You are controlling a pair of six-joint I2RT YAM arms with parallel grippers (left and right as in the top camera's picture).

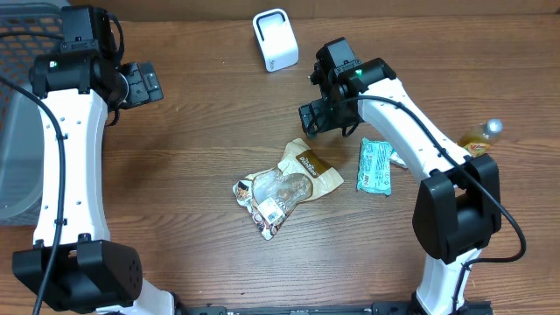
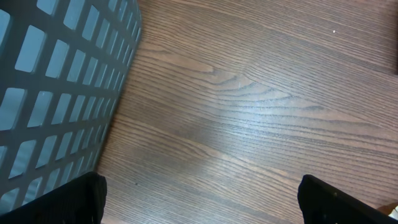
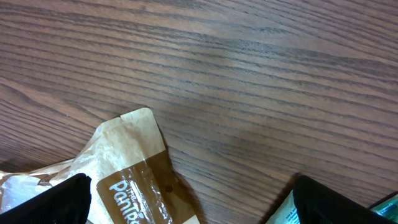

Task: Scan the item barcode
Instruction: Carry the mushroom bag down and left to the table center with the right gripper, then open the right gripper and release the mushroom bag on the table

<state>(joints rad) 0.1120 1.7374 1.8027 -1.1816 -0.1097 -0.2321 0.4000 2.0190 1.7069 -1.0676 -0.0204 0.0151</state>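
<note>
Lying loose on brown wooden worktop (image 1: pixel 201 131): crinkled brown-and-clear snack bag (image 1: pixel 289 182), beneath spread, empty right end effector (image 1: pixel 313 116); left end effector (image 1: pixel 144 84) spread too.

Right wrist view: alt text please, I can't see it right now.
Open right gripper hovers above the brown snack bag lying on the wood table, holding nothing. A teal packet peeks in at the lower right corner.

Just a brown wood-grain surface (image 1: pixel 201 114) filling most of the view, soft glare across the grain in the middle. Grey plastic lattice basket (image 1: pixel 17 131) sitting at the left edge, partly cut off.
</note>
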